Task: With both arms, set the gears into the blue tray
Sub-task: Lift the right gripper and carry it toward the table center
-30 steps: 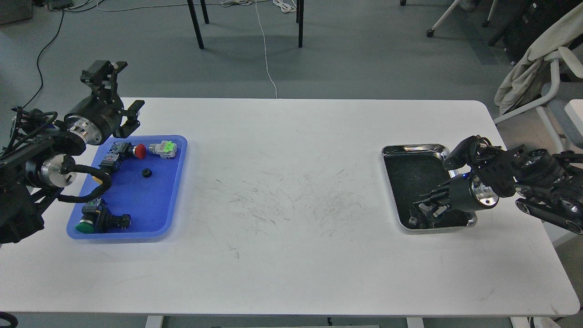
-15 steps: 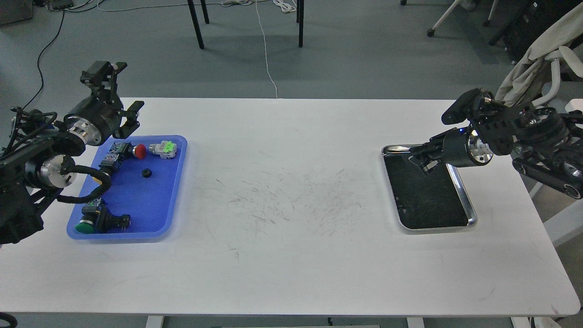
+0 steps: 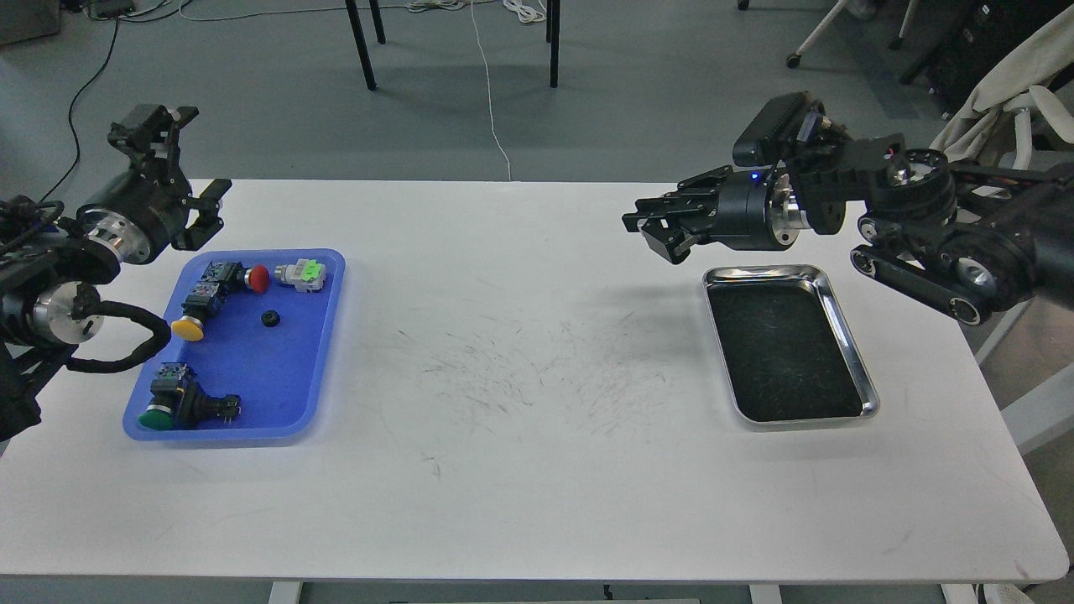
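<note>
One gear (image 3: pixel 269 318), a tiny black toothed wheel, lies inside the blue tray (image 3: pixel 260 369) at the table's left. My left gripper (image 3: pixel 210 148) hovers past the tray's far left corner, open and holding nothing. My right gripper (image 3: pixel 653 236) hangs in the air over the table, just left of the far end of the steel tray (image 3: pixel 869 401). Its fingers are drawn close together, pointing left. A second gear does not show on the table or in the steel tray; whatever sits between the dark fingers cannot be made out.
The blue tray also holds push-button switches: red (image 3: pixel 258 278), green-and-white (image 3: pixel 304 273), yellow (image 3: pixel 188 328) and green (image 3: pixel 159 413). The steel tray's dark inside looks bare. A chair (image 3: pixel 998 117) stands beside the table's right end.
My right gripper rose out of the steel tray's near left corner and swung up and left past the tray's far end; a small dark piece there is gone. My left gripper drew back leftward.
</note>
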`<action>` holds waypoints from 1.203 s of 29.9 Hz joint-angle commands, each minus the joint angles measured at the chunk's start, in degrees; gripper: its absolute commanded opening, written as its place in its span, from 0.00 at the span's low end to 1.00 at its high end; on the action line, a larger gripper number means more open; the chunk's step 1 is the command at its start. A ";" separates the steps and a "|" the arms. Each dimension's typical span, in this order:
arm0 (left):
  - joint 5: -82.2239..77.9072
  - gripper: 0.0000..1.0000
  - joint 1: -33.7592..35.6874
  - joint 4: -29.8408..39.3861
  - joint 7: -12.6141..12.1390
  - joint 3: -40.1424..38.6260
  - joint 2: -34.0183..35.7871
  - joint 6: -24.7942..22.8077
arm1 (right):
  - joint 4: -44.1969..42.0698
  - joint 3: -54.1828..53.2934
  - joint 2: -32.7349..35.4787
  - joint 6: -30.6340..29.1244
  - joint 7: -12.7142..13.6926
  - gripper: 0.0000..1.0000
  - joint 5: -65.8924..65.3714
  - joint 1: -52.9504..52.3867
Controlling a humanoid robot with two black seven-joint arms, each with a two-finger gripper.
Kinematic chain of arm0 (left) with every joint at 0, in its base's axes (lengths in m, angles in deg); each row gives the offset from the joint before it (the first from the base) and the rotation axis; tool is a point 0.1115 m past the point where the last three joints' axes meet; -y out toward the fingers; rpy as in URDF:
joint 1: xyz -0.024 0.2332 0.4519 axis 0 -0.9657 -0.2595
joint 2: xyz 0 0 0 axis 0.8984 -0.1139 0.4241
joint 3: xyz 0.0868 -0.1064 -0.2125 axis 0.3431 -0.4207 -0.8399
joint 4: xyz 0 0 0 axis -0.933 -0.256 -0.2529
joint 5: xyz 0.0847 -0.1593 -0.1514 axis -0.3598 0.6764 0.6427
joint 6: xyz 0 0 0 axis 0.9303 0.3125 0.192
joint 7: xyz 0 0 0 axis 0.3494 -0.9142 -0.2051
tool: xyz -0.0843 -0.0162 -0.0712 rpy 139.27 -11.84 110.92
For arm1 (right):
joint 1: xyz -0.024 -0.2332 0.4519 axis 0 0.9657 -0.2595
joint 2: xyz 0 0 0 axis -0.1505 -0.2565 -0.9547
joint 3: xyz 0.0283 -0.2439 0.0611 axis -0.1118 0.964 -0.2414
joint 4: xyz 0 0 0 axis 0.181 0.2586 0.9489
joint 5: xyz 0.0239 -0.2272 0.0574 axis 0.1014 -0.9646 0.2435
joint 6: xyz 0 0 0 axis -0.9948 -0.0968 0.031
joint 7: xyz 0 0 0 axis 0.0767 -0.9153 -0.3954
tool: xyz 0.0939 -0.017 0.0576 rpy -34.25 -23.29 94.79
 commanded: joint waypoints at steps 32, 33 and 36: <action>0.00 0.98 -0.15 9.11 -0.18 0.43 11.08 0.22 | -0.64 -2.88 -18.26 18.91 -0.05 0.01 -8.07 17.41; 0.00 0.98 -0.15 9.28 -0.18 0.43 11.35 0.31 | -0.82 -2.79 -18.53 18.91 -0.05 0.01 -8.25 17.67; 0.00 0.98 -0.24 9.37 -0.18 0.43 11.70 0.31 | -3.27 -2.88 -19.93 18.91 -0.05 0.01 -8.78 18.81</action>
